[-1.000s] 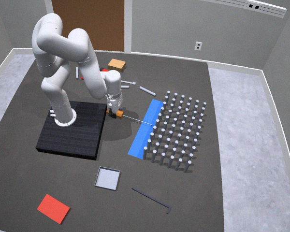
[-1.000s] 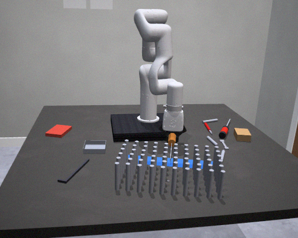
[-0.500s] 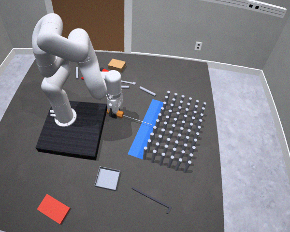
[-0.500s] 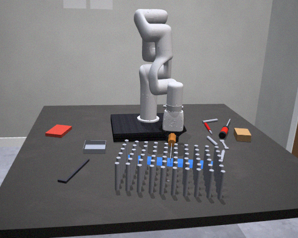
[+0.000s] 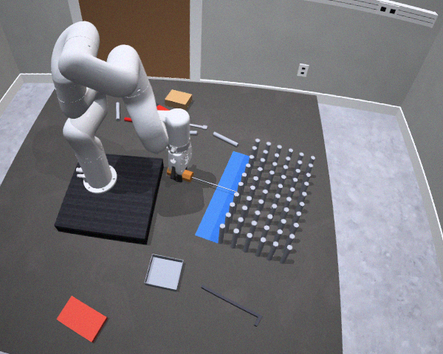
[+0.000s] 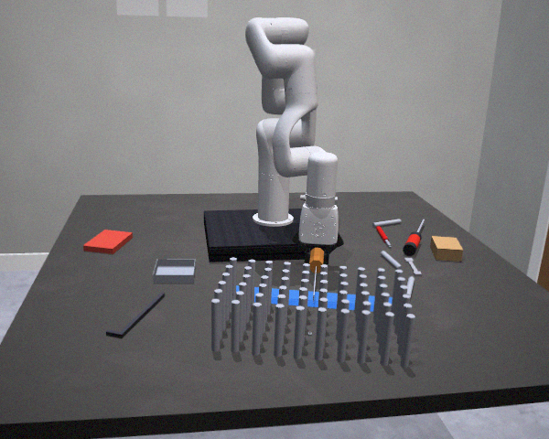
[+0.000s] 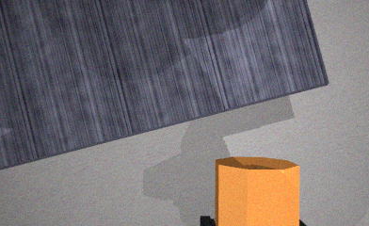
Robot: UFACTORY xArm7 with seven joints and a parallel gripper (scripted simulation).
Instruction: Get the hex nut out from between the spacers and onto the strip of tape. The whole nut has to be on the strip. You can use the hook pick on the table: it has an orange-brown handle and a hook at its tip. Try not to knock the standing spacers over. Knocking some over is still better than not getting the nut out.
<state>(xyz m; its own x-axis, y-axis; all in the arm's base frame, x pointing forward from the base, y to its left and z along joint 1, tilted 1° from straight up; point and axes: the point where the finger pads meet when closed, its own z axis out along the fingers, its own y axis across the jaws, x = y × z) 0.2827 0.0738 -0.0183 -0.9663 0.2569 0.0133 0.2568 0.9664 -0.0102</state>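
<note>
My gripper (image 5: 178,175) (image 6: 317,259) is shut on the orange-brown handle of the hook pick (image 5: 187,175) (image 6: 317,256) (image 7: 258,198). The pick's thin shaft reaches over the blue strip of tape (image 5: 210,217) (image 6: 353,301), its tip by the near row of standing spacers (image 5: 236,195) (image 6: 321,333). Whether the tip is in a gap between spacers is too small to tell. The hex nut (image 6: 309,333) is a small light spot on the table among the spacers, toward the row farthest from the arm; in the top view it is hidden. All visible spacers stand upright.
A tray (image 5: 163,272) (image 6: 174,272), a dark L-shaped bar (image 5: 231,302) (image 6: 139,315) and a red block (image 5: 81,318) (image 6: 108,241) lie to one side. A tan block (image 5: 179,97) (image 6: 446,249), loose rods and tools lie on the other. The arm's black base plate (image 5: 114,217) (image 7: 125,71) is beside the gripper.
</note>
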